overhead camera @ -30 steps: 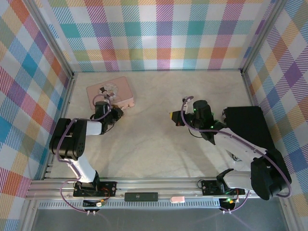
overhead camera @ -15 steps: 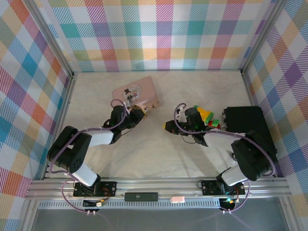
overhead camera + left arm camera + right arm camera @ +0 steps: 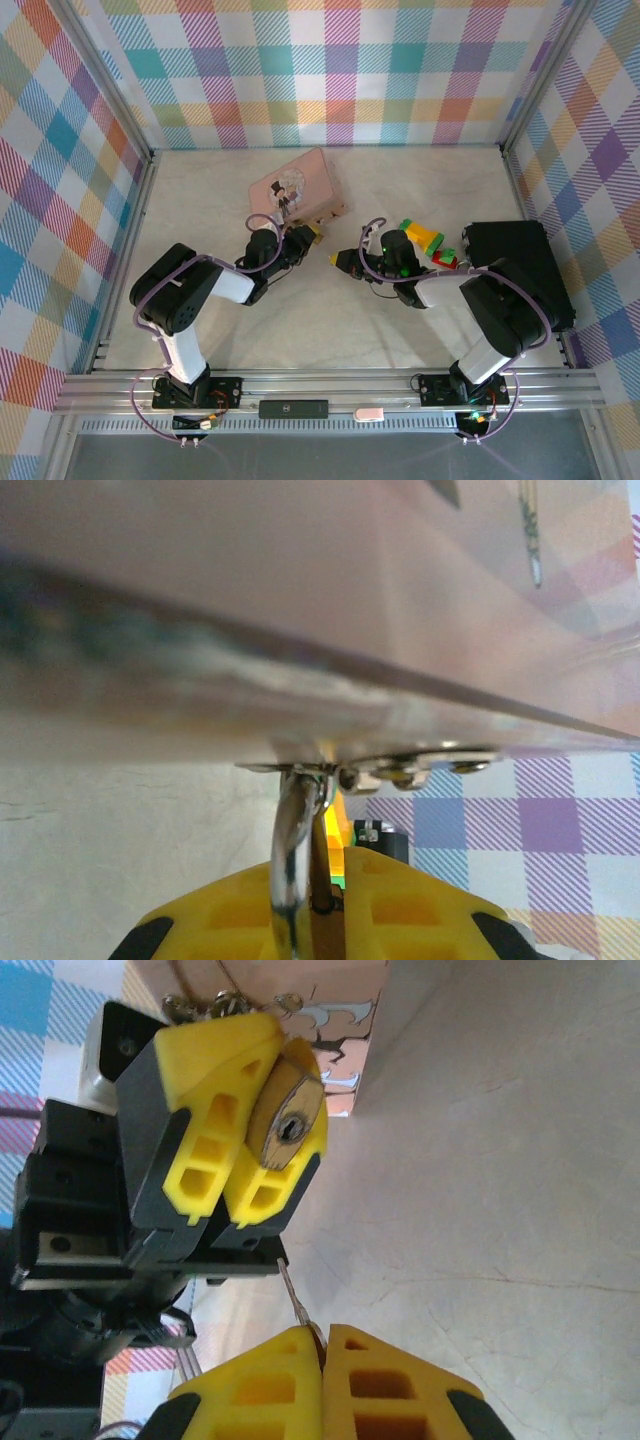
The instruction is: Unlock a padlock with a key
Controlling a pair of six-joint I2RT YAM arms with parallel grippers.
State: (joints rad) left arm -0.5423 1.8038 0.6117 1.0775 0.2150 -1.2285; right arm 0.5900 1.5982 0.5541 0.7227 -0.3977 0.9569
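- The table [image 3: 330, 320], walled in plaid: over the last second both arms have swung inward, and their working ends now face each other near the centre.
- The pink box [image 3: 295, 188]: it has travelled from the left part of the table to just left of centre, drawn along by the padlock [image 3: 285, 1112] fastened at its front. In the left wrist view it crowds the lock closely from above.
- A black block [image 3: 520, 245] lies at the right edge, and a cluster of green, yellow and red pieces [image 3: 424, 240] sits just beside the right arm. Both lie behind the line of approach and, in my judgement, do not obstruct.
- The left gripper [image 3: 307, 234]: clamped on the padlock body, a yellow pad on either side.
- The right gripper [image 3: 338, 259]: pinched fully together on the key [image 3: 292, 1295], with the blade projecting forward. It is near the left gripper and not touching it; the gap has narrowed markedly.
- The padlock: its keyhole [image 3: 291, 1130] is turned to the right wrist camera. The silvery shackle [image 3: 290, 850] runs up to the hasp [image 3: 400, 771] of the box and looks closed so far as visible.
- The key: its tip points below the keyhole, toward the left gripper's black housing. Judgement: presentation is done, insertion is not. The tip needs re-aiming, and the flanking pads leave little margin.
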